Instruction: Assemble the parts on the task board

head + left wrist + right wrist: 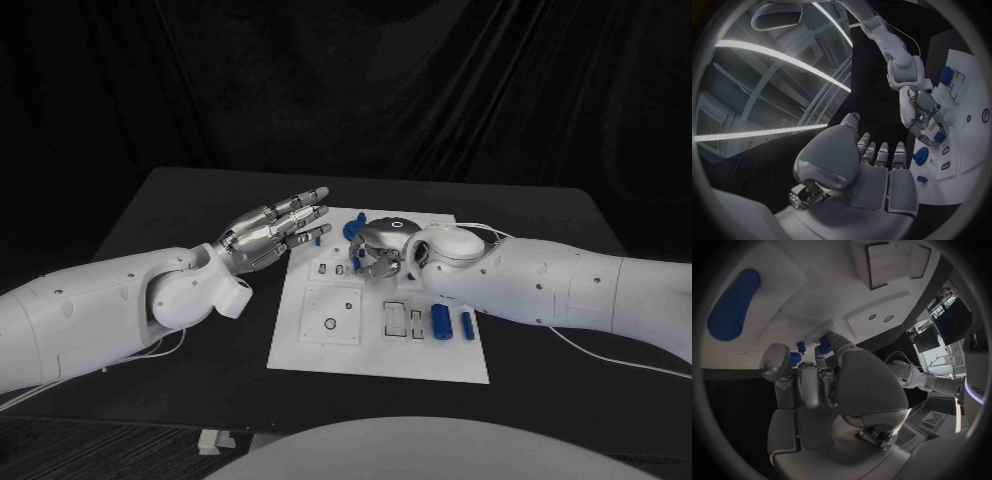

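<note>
Blue part (939,137) sits pinched in the right hand (382,250) over the board (378,365). Left hand (274,232) is open, holding nothing. Line the part up straight, then push gently.

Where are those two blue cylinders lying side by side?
In the head view, the two blue cylinders lie on the board's near right part, just below the right arm.

We see a black surface (173,210) set before a dark curtain (346,80) that hangs in folds behind it. In the left wrist view, long bright light strips (779,57) curve across a grey ceiling with beams (761,95).
</note>
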Action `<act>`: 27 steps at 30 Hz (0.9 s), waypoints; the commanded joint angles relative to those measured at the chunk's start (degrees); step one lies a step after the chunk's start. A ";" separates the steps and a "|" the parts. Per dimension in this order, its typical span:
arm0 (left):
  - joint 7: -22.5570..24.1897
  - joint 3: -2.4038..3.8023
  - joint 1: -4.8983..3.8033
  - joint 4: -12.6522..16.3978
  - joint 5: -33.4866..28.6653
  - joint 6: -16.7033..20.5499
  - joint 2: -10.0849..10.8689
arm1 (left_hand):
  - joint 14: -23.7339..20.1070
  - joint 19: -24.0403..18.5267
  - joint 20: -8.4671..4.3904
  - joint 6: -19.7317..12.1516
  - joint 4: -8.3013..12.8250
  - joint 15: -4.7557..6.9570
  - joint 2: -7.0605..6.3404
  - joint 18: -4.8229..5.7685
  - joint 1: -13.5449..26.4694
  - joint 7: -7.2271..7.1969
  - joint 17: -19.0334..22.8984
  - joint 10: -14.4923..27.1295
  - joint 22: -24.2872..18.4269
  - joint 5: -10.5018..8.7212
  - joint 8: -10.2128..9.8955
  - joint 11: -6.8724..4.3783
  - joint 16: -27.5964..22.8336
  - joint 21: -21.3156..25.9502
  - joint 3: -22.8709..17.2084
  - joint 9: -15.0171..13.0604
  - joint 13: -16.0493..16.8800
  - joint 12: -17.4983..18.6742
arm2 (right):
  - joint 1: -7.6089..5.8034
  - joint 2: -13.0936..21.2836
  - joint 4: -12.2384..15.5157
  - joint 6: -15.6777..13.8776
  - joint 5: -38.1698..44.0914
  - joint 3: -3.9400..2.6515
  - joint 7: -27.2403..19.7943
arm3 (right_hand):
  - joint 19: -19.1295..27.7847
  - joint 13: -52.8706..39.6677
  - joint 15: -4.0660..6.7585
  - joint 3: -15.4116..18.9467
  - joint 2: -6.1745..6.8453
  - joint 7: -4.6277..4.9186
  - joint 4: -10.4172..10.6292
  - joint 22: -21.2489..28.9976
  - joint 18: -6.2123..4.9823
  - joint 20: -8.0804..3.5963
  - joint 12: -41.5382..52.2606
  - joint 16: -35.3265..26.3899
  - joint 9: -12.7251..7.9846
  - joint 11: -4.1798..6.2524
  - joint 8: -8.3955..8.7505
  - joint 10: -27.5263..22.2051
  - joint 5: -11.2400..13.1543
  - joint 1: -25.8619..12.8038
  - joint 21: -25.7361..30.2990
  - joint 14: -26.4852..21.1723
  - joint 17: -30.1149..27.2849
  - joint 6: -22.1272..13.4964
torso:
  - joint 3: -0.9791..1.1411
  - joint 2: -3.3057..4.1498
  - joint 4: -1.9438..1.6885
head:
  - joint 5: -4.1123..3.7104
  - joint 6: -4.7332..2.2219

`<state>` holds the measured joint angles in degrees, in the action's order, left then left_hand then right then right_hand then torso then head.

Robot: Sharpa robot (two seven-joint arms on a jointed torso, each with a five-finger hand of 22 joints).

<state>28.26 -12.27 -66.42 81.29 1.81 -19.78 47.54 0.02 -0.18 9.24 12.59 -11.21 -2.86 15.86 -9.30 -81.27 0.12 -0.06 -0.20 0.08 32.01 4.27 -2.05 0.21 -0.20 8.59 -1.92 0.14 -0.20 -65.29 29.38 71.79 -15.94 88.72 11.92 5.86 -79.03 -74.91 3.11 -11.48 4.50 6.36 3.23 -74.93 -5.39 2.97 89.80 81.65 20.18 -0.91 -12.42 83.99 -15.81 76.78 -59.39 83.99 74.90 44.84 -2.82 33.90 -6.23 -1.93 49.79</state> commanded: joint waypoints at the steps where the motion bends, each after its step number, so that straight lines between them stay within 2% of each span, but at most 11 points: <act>1: 0.65 0.06 0.05 0.06 -0.12 -0.47 -0.10 | -0.02 0.18 0.39 -0.08 0.27 -0.39 0.15 -0.90 -0.50 0.19 0.06 -0.01 -0.08 0.21 0.31 0.41 -0.21 0.20 -0.02 -0.06 0.02 -0.12 | 0.16 0.04 0.02 0.96 1.06 -0.03 1.06 | -0.19 -15.09 0.06 0.36 0.59 -0.14 -0.51 -5.06 -0.65 0.16 0.20 -0.47 -1.31 0.30 1.95 6.01 1.22 -0.18 0.48 3.83 6.76 -2.62 | 0.00 0.00 0.09 | 0.08 0.02; 5: 0.65 0.06 0.05 0.04 -0.12 -0.41 -0.08 | -0.02 0.18 0.39 -0.10 0.36 -0.38 0.15 -0.90 -0.47 0.19 0.06 0.00 -0.08 0.22 0.31 0.41 -0.21 0.20 -0.07 -0.06 0.01 -0.11 | 0.16 0.25 0.19 0.68 1.11 -0.03 0.94 | -0.27 -15.09 0.24 0.98 0.81 -0.43 -0.51 -5.17 -0.66 0.02 0.20 -0.55 -3.04 0.52 4.02 6.01 3.15 -0.37 0.78 3.80 6.65 -5.44 | 0.01 0.01 0.08 | 0.07 0.01; 8: 0.65 0.06 0.05 0.01 -0.12 -0.35 -0.07 | -0.02 0.18 0.39 -0.10 0.36 -0.38 0.15 -0.90 -0.47 0.19 0.06 0.00 -0.08 0.22 0.31 0.41 -0.21 0.20 -0.07 -0.06 0.01 -0.11 | 0.16 0.51 0.42 -0.04 1.13 -0.03 0.78 | -0.29 -15.09 0.29 1.45 1.07 -0.46 -0.22 -5.20 -0.68 -0.03 0.20 -0.56 -3.90 0.57 4.92 6.01 4.46 -0.56 1.00 3.79 6.62 -6.84 | 0.01 0.02 0.05 | 0.02 -0.03; 11: 0.62 0.06 0.06 -0.01 -0.12 -0.29 -0.05 | -0.02 0.18 0.39 -0.10 0.36 -0.38 0.15 -0.90 -0.47 0.19 0.06 0.00 -0.08 0.22 0.31 0.41 -0.21 0.20 -0.07 -0.06 0.01 -0.11 | 0.15 0.94 0.84 -1.29 1.14 -0.03 0.54 | -0.38 -15.09 0.41 2.39 1.92 -0.66 1.13 -5.29 -0.69 -0.14 0.20 -0.69 -6.13 0.72 6.36 6.01 6.71 -0.63 1.31 3.76 6.46 -10.56 | 0.02 0.01 0.02 | -0.02 -0.15; 12: 0.60 0.06 0.06 -0.04 -0.12 -0.25 -0.05 | -0.02 0.18 0.39 -0.10 0.36 -0.38 0.15 -0.90 -0.47 0.19 0.06 0.00 -0.08 0.22 0.31 0.41 -0.21 0.20 -0.07 -0.06 0.01 -0.11 | 0.13 1.20 1.09 -1.87 1.15 -0.03 0.43 | -0.39 -15.09 0.46 2.90 2.79 -0.75 2.68 -5.31 -0.72 -0.20 0.20 -0.80 -7.56 0.79 7.04 6.01 7.79 -0.22 1.63 3.73 6.34 -12.94 | 0.03 0.01 0.03 | -0.08 -0.24; 14: 0.56 0.06 0.06 -0.12 -0.12 -0.16 -0.02 | -0.02 0.18 0.39 -0.08 0.42 -0.38 0.12 -0.90 -0.45 0.19 0.06 0.02 -0.08 0.21 0.32 0.40 -0.21 0.20 -0.08 -0.06 0.00 -0.09 | -0.03 2.00 1.97 -3.48 1.15 -0.04 0.09 | -0.49 -15.09 0.59 3.70 4.44 -0.62 6.44 -5.43 -0.64 -0.12 0.20 -0.95 -9.18 0.91 7.43 6.01 8.67 1.49 2.01 3.70 6.17 -14.72 | 0.06 0.00 0.04 | -0.10 -0.46; 16: 0.67 0.06 0.06 -0.14 -0.12 0.06 0.09 | -0.02 0.18 0.39 -0.06 0.47 -0.36 0.09 -0.90 -0.46 0.19 0.06 0.04 -0.08 0.23 0.34 0.40 -0.21 0.20 -0.10 -0.07 -0.02 -0.05 | -0.38 2.65 2.75 -5.00 1.15 -0.04 -0.24 | -0.56 -15.09 0.49 4.04 4.86 -0.72 8.40 -5.51 -0.72 -0.25 0.20 -0.98 -9.64 0.79 7.39 6.01 8.94 2.33 2.13 3.70 6.12 -14.79 | 0.05 -0.02 0.05 | -0.26 -0.69; 19: 1.53 0.07 0.05 -0.09 -0.12 1.11 0.49 | -0.02 0.18 0.50 -0.02 1.42 -0.47 -0.19 -0.90 -0.78 0.38 0.06 0.04 -0.08 0.29 0.41 0.57 -0.21 0.20 -0.43 -0.08 -0.01 -0.06 | -1.62 3.97 4.47 -8.57 1.13 -0.04 -1.04 | -0.71 -15.09 0.44 4.54 5.28 -0.59 10.95 -5.68 -0.69 -0.23 0.20 -0.83 -9.73 0.71 6.68 6.01 9.25 3.35 2.18 3.76 6.24 -12.83 | 0.05 -0.07 0.07 | -0.34 -0.90; 23: 3.77 0.09 -0.05 0.27 -0.12 3.62 1.21 | -0.02 0.18 1.04 -0.68 2.96 -0.97 -0.39 -0.91 -1.04 0.85 0.06 -0.18 -0.08 0.07 0.22 1.31 -0.21 0.20 -1.26 0.02 0.14 -0.39 | -4.38 6.72 7.86 -13.29 -0.20 -0.05 -2.39 | -0.91 -15.09 0.39 5.14 5.61 -0.47 13.11 -5.89 -0.63 -0.20 0.20 -0.67 -9.37 0.65 5.64 6.01 10.63 3.26 2.04 3.82 6.36 -9.63 | 0.08 -0.11 0.14 | -0.02 -1.38; 26: 5.17 0.10 -0.45 0.64 -0.12 5.82 1.63 | -0.02 0.33 1.78 -1.99 4.57 -1.13 -1.01 -1.07 -0.35 1.27 0.06 -1.29 0.02 0.00 -0.14 3.37 -0.21 0.08 -2.26 0.11 0.75 -2.23 | -6.67 9.59 11.12 -15.22 -2.68 -0.05 -3.36 | -1.13 -15.09 0.31 5.57 5.59 -0.32 13.53 -6.11 -0.57 -0.15 0.20 -0.39 -9.11 0.52 4.69 6.01 11.74 2.33 1.77 3.92 6.61 -7.07 | 0.09 -0.29 0.18 | 0.16 -1.55; 27: 5.53 0.11 -0.78 0.75 -0.12 6.82 1.75 | -0.02 0.44 1.87 -2.06 4.84 -1.17 -1.13 -1.09 -0.24 1.35 0.06 -1.41 0.09 -0.08 -0.13 3.64 -0.21 0.00 -2.43 0.10 0.82 -2.51 | -7.62 10.81 12.41 -15.53 -3.70 -0.05 -3.60 | -1.12 -15.09 0.29 5.63 5.59 -0.30 13.54 -6.12 -0.58 -0.14 0.20 -0.37 -9.14 0.50 4.62 6.01 11.91 2.14 1.85 3.93 6.62 -6.95 | 0.10 -0.37 0.16 | 0.14 -1.66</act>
<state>30.02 -12.28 -66.69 81.73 1.82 -16.96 49.29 0.11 0.35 10.80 10.83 -6.65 -3.64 15.22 -9.30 -81.69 1.45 -0.11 -1.61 0.13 32.01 4.50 1.44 0.21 -0.20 6.10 -1.91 0.95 -2.66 -72.25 39.48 83.14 -25.80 88.15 11.91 4.06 -79.73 -74.90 3.23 -5.95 10.03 6.10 16.52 -74.91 -5.39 2.85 89.80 81.01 11.02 -0.47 -7.65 84.01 -4.07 79.65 -57.45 84.11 74.94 37.67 -2.75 33.72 -6.12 -1.86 48.27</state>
